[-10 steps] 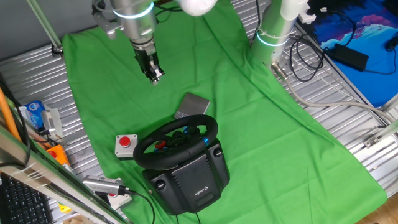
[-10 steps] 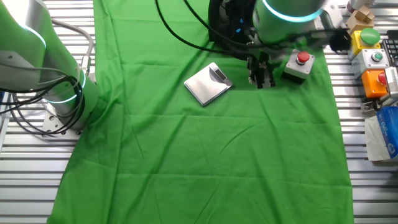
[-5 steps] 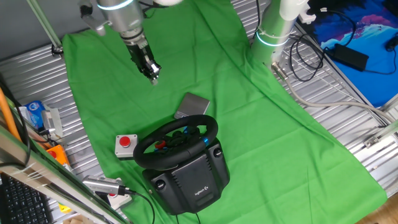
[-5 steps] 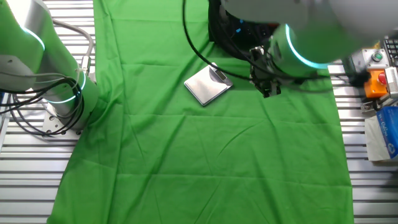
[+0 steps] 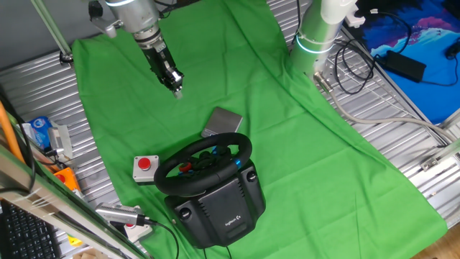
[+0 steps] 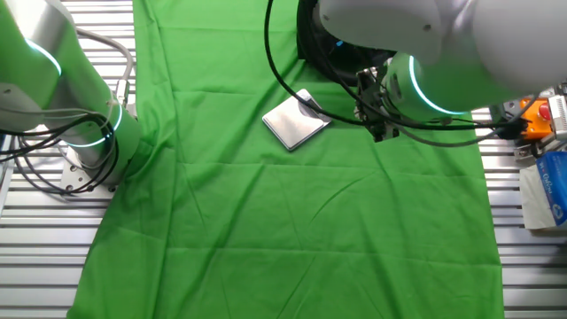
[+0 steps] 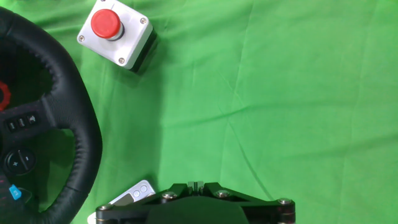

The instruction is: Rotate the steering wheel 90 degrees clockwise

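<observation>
The steering wheel (image 5: 205, 162) is black with a thick rim and sits tilted on its bulky black base (image 5: 219, 208) at the near edge of the green cloth. Its rim also fills the left of the hand view (image 7: 78, 118), with red and blue hub buttons. My gripper (image 5: 177, 89) hangs above bare cloth behind the wheel, well apart from it, with nothing in it. In the hand view my gripper (image 7: 196, 185) shows at the bottom edge with its fingers pressed together. In the other fixed view my gripper (image 6: 381, 133) points down under the arm, which hides the wheel.
A small grey box with a red button (image 5: 146, 167) stands left of the wheel and also shows in the hand view (image 7: 115, 32). A flat silver scale (image 5: 223, 121) lies just behind the wheel. A second arm's base (image 5: 316, 36) stands at the cloth's far edge.
The arm has swung and tilted away to the upper left while the gripper tip stayed near the same spot. In the other fixed view the arm now covers the red-button box.
</observation>
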Controlling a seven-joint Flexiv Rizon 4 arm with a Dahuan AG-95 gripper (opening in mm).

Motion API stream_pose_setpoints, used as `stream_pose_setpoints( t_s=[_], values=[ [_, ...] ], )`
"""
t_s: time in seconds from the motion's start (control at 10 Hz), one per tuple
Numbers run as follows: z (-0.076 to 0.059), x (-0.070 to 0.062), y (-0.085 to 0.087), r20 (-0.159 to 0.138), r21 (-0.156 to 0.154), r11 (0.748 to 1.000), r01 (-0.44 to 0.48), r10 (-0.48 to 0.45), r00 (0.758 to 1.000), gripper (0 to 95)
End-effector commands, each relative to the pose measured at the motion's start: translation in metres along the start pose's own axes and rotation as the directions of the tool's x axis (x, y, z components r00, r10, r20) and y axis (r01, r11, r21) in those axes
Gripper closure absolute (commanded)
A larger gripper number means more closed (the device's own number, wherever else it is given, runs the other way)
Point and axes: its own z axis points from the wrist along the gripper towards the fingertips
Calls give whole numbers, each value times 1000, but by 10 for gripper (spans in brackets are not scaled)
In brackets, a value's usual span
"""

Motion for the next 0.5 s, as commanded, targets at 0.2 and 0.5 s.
stream_pose_setpoints(
  t_s=[0.2, 0.5],
  values=[
    [0, 1, 0, -7, 23, 1000, -1, 1, 1000, 950],
    [0, 1, 0, -9, 22, 1000, -3, 3, 1000, 950]
  ],
)
